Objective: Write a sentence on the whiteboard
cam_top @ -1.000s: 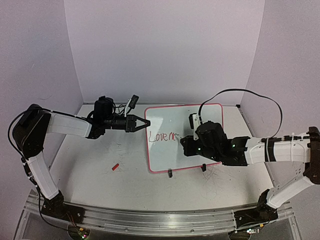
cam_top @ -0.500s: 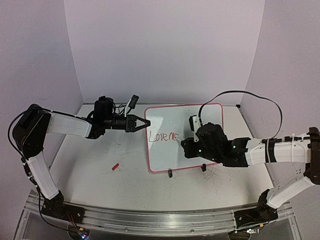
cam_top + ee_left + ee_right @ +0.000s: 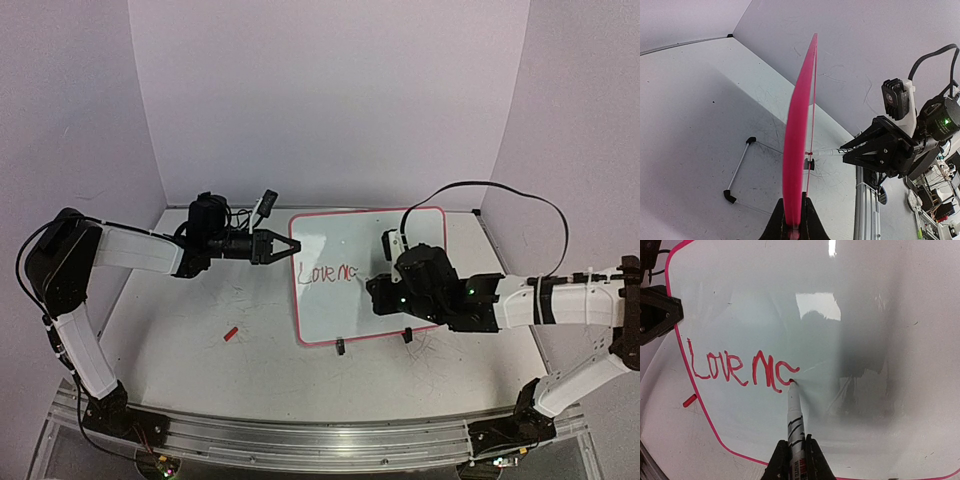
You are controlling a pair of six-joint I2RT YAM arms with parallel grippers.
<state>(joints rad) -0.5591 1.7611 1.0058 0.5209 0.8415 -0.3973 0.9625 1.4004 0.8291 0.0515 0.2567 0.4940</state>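
Observation:
The whiteboard (image 3: 395, 235), white with a pink-red rim, stands tilted on black feet at mid-table. Red script (image 3: 328, 273) on it reads "Love m" plus a curved stroke; it also shows in the right wrist view (image 3: 740, 368). My left gripper (image 3: 292, 246) is shut on the board's left rim (image 3: 796, 150), seen edge-on in the left wrist view. My right gripper (image 3: 795, 452) is shut on a white marker (image 3: 795, 412). The marker's red tip (image 3: 791, 382) touches the board at the end of the last stroke. In the top view the right gripper (image 3: 375, 290) is over the board's lower middle.
A small red marker cap (image 3: 231, 334) lies on the table left of the board. The board's wire stand (image 3: 739, 167) rests on the table behind it. Grey walls enclose the table at the back and both sides.
The right gripper has moved slightly right along the writing line. The red script has grown by a curved stroke after the "m". The left arm has not moved.

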